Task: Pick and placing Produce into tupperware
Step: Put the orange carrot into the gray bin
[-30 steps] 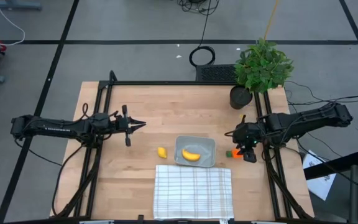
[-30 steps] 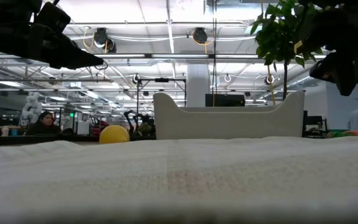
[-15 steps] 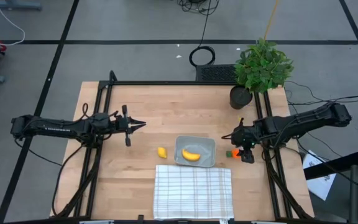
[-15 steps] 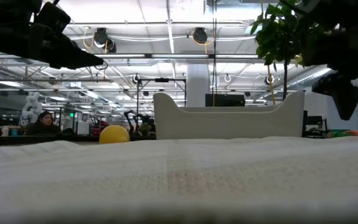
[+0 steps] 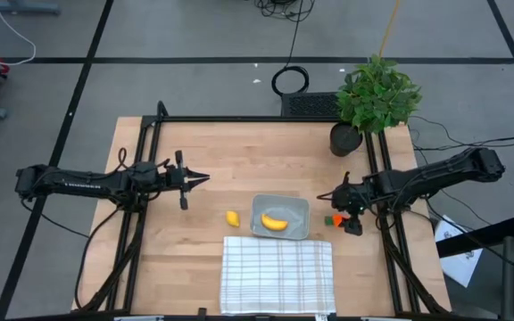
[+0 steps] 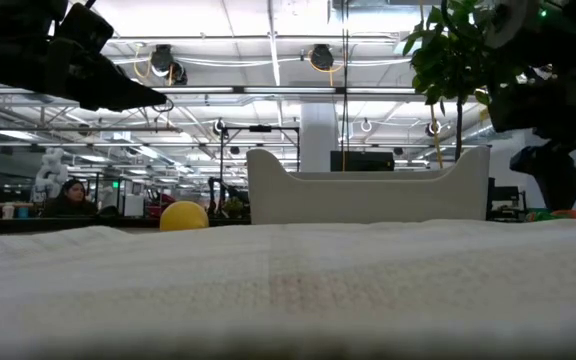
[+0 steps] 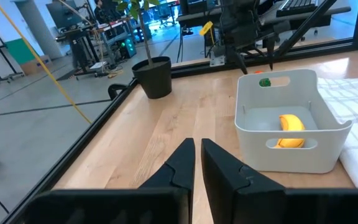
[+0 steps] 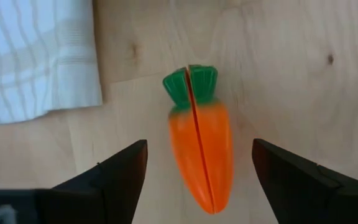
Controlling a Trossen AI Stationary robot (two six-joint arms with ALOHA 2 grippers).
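Observation:
The orange carrot with a green top (image 8: 201, 158) lies flat on the wooden table, just right of the tupperware (image 5: 280, 216). My right gripper (image 8: 199, 144) hangs above the carrot, open, with a finger on either side of it and a gap to each; it also shows in the high view (image 5: 347, 217). The grey tub rests on the table with the curved yellow banana (image 5: 275, 222) inside it. The round yellow lemon (image 5: 232, 218) sits on the table just left of the tub. My left gripper (image 5: 200, 178) is shut and waits over the table's left part.
A white grid-patterned cloth (image 5: 277, 274) lies along the near edge, right in front of the tub. A leafy potted plant (image 5: 375, 96) stands at the far right corner. Black frame rails (image 5: 141, 223) run along both sides of the table. Bare wood lies between the two arms.
My right gripper has come down toward the carrot and shifted slightly toward the table's left, staying open. The carrot, tub, banana and lemon have stayed where they were.

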